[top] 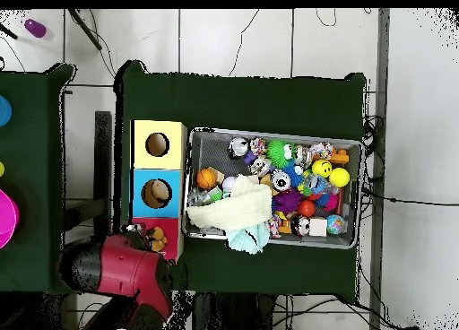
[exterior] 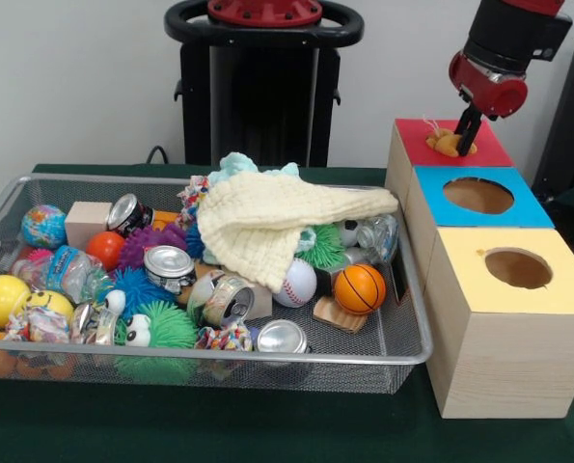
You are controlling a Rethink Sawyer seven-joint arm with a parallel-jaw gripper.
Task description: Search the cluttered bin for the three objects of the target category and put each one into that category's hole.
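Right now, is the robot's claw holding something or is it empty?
End effector: shut on a yellow plush toy, right over the red hole of the wooden box.

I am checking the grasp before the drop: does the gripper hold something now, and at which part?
Yes. The gripper pinches a small yellow-orange plush toy at its top, over the red-surround hole. Which part of the animal cannot be told.

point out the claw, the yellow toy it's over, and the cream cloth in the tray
claw [exterior: 467, 128], front view, between its dark tips.
yellow toy [exterior: 447, 145], front view, its body.
cream cloth [exterior: 272, 220], front view, middle of the fold.
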